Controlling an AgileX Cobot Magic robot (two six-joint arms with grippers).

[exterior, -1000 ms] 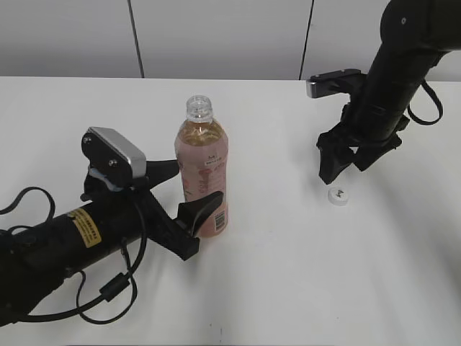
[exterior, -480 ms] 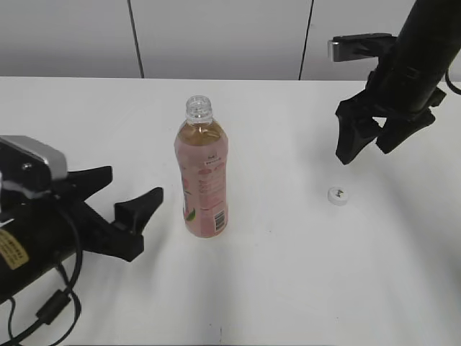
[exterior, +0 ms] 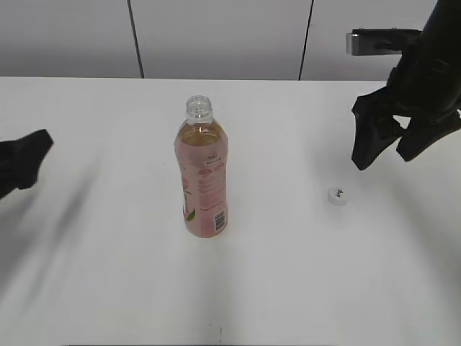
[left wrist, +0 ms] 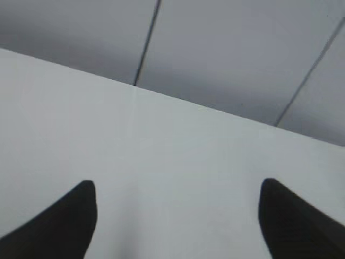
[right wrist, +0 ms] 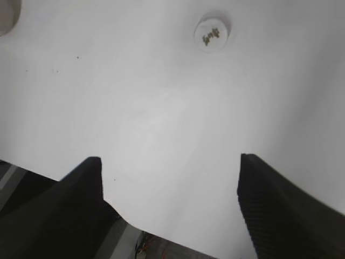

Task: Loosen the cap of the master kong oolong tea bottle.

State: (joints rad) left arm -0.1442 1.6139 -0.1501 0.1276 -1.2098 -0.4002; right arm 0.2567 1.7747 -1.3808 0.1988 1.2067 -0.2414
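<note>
Bottle [exterior: 203,176] is standing upright mid-tabletop [exterior: 288,288], its neck uncapped; the cap [exterior: 337,194] is lying apart to its right, so the loosening is judged done. Nothing is being held: the right pincer [exterior: 389,148] is hanging wide open above the cap, and the left pincer [left wrist: 175,216] is spread wide at the tabletop's left edge.

Exterior view: the left gripper [exterior: 25,160] is cut off by the left edge, only a dark, motion-blurred tip showing; the right arm [exterior: 432,65] runs out past the top and right edges; the print on the master kong oolong tea bottle [exterior: 202,176] label is too small to read; the dark mark on the cap [exterior: 337,194] is too small to make out. Right wrist view: a pinkish sliver at the upper left corner [right wrist: 8,13] is cut off by the frame, too little to identify; both fingers [right wrist: 280,205] are cropped by the bottom edge. Left wrist view: both fingers [left wrist: 59,221] are cropped at the bottom and blurred.
</note>
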